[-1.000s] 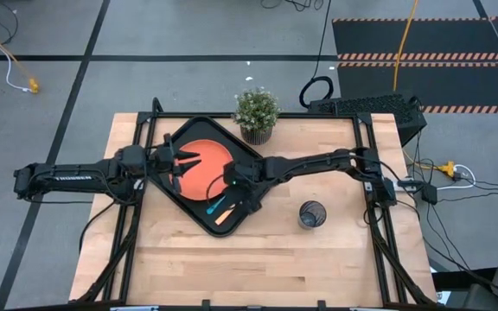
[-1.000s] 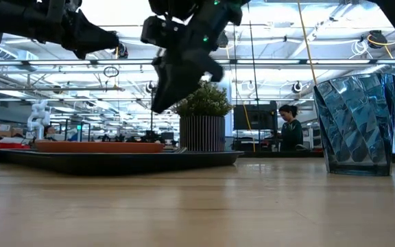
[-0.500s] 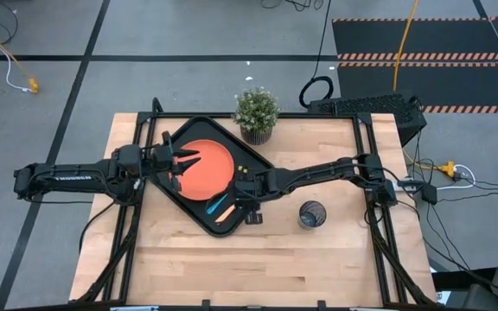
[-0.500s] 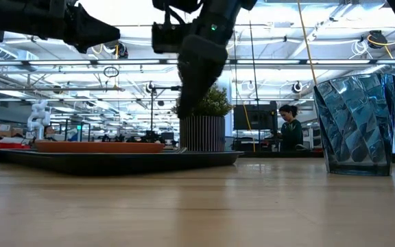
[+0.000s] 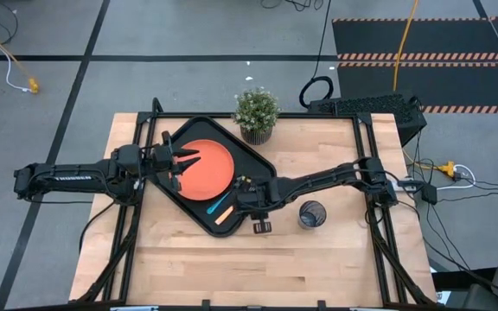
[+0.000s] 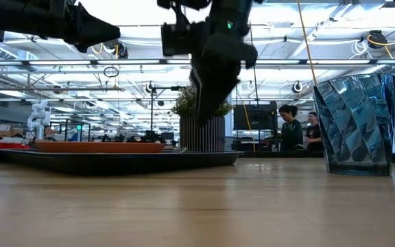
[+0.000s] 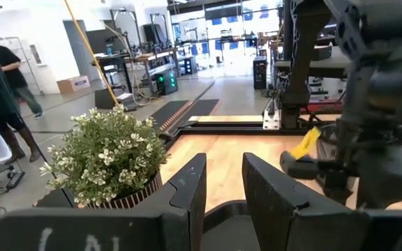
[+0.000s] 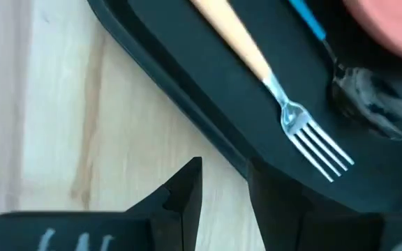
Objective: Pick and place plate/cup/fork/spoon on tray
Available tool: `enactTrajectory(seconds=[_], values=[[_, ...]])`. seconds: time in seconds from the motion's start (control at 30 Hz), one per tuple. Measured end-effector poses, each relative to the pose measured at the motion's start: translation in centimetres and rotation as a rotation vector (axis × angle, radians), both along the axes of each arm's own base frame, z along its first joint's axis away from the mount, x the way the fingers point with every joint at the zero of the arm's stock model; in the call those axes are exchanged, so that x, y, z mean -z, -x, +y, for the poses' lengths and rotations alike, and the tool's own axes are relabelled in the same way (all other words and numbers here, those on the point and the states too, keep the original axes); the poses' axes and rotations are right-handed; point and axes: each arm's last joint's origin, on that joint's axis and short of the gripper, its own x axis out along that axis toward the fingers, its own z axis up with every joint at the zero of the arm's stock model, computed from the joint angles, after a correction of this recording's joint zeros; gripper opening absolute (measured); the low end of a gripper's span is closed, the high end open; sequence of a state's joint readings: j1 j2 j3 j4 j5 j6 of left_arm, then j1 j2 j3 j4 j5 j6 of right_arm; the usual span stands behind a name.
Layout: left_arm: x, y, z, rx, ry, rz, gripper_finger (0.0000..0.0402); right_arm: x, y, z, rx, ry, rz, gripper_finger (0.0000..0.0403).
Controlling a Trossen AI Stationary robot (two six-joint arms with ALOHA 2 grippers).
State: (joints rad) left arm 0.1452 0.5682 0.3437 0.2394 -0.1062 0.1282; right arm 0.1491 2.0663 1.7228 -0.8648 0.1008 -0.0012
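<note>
From above, a wooden desk [image 5: 188,259] carries a large black tray [image 5: 167,192] with rounded corners, set at an angle. A round orange plate [image 5: 207,168] lies flat in the tray. Beside the plate, also inside the tray, lie a spoon [image 5: 220,201] with a thin blue handle and a fork [image 5: 225,215] with an orange-tan handle, side by side. A small dark grey cup [image 5: 312,214] stands on the desk, apart from the tray, on the right arm's side. A potted green plant [image 5: 256,113] stands at the desk's far edge. The left claw [image 5: 190,164] hangs over the plate, empty. The right claw [image 5: 260,226] is over the tray's edge, on the cup's side, holding nothing.

At desk height, the cup [image 6: 354,123] looms close as a faceted bluish tumbler. The tray [image 6: 115,159] shows as a low dark slab with the plate [image 6: 98,145] as an orange strip on it. The right claw [image 6: 211,113] hangs above the desk before the plant [image 6: 201,123].

Past the left claw [image 7: 223,192], its fingers stand a narrow gap apart, with nothing between them; the plant [image 7: 107,157] is beyond.

Past the right claw [image 8: 222,192], the fingers are likewise slightly parted and empty, over the tray's [image 8: 187,111] rim. The fork [image 8: 271,87] shows silver tines; the spoon [image 8: 358,80] shows a dark shiny bowl.
</note>
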Motion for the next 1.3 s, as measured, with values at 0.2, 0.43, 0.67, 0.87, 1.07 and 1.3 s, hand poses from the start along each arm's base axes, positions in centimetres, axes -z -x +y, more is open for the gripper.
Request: enactTrajectory(seconds=[0.2,0.43,0.67,0.87,1.07,1.3], values=[[0.0,0.0,0.0,0.001,0.002,0.0,0.0097,1.0,0.4,0.1,0.131,-0.035,0.02,0.0107],[0.0,0.0,0.0,0.002,0.002,0.001,0.0097,-2.0,2.2,-0.2,0.296,-0.076,0.025,0.0107],[0.0,0.0,0.0,0.003,0.002,0.002,0.0097,-7.6,6.6,-0.6,0.482,-0.142,0.06,0.0107],[0.0,0.0,0.0,0.004,0.002,0.001,0.0097,-10.7,11.0,0.2,0.594,-0.163,0.179,0.0107],[0.0,0.0,0.0,0.01,0.01,0.0,0.0097,-11.0,12.4,1.2,0.6,-0.092,0.194,0.0107],[0.0,0.0,-0.1,0.03,0.014,-0.002,0.0097,-7.3,13.5,1.2,0.531,0.016,0.324,0.0107]])
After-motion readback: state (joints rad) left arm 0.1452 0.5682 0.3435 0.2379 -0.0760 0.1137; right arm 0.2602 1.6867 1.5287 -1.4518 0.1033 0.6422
